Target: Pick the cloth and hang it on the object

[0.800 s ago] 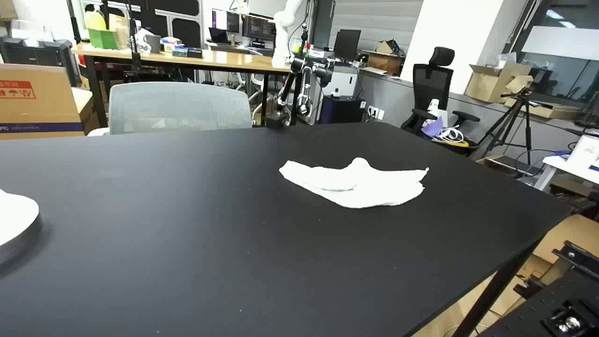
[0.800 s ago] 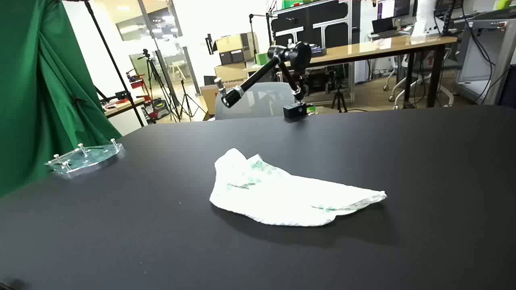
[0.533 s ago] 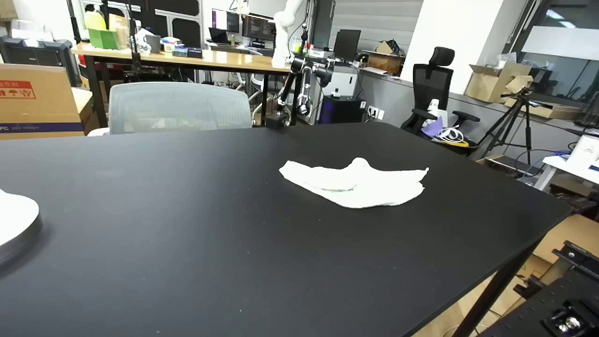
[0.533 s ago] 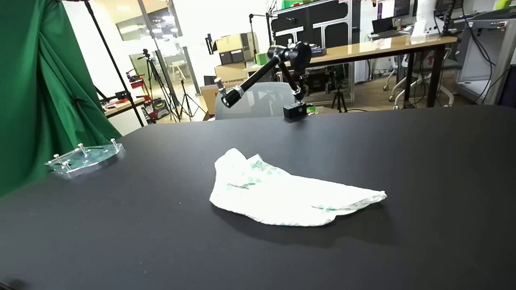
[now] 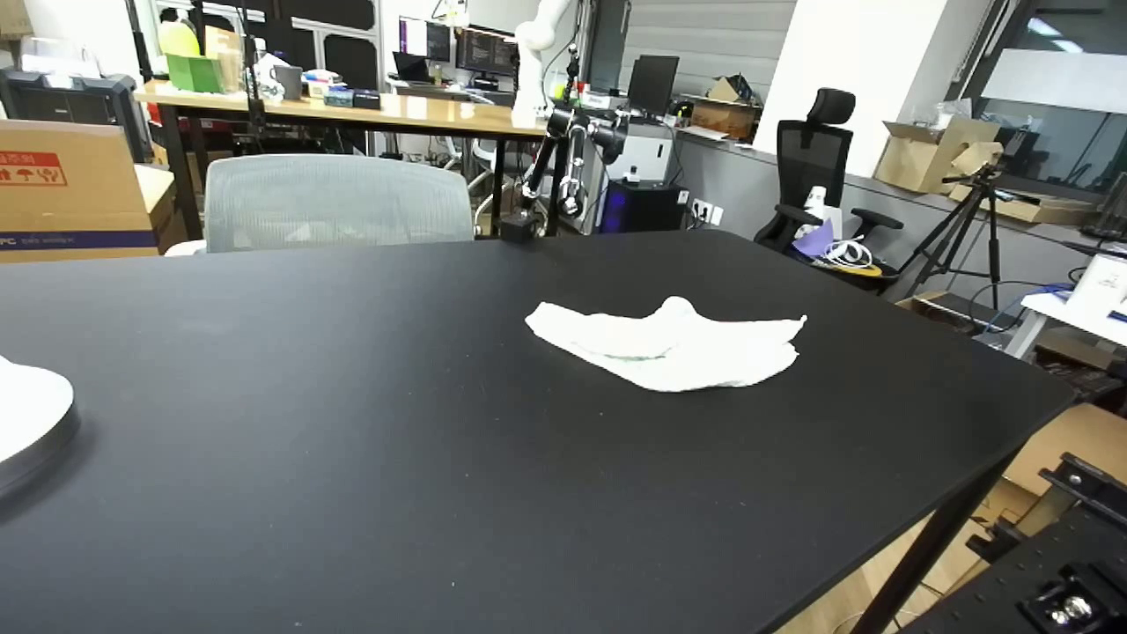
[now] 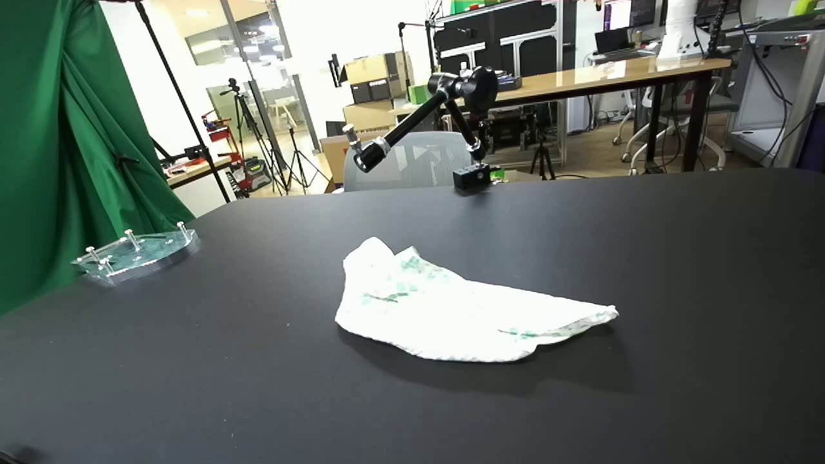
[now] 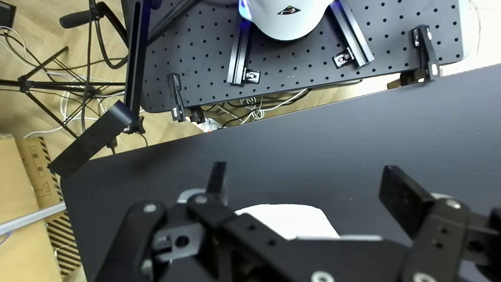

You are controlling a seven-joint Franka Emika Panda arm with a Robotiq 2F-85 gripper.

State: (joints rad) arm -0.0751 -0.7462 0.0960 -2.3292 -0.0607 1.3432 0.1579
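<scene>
Holding pincer (image 7: pixel 309 188) wide, gripping nothing, presumably for straddling cloth (image 6: pixel 464 316). Going left to right in an exterior view: ignoring clear bolted plate (image 6: pixel 145 256), eyeing black jointed stand (image 6: pixel 412 122), outside pincer's wrist view, jutting above table (image 6: pixel 225 374), so probably serving as hanger; then cloth, lying rumpled, likely below pincer, between fingers (image 7: pixel 403 197), offering raised folds for easier pinching.

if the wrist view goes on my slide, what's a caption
Open tool above the table, with what looks like the cloth partly hidden behind it; pegboard at top.
</scene>
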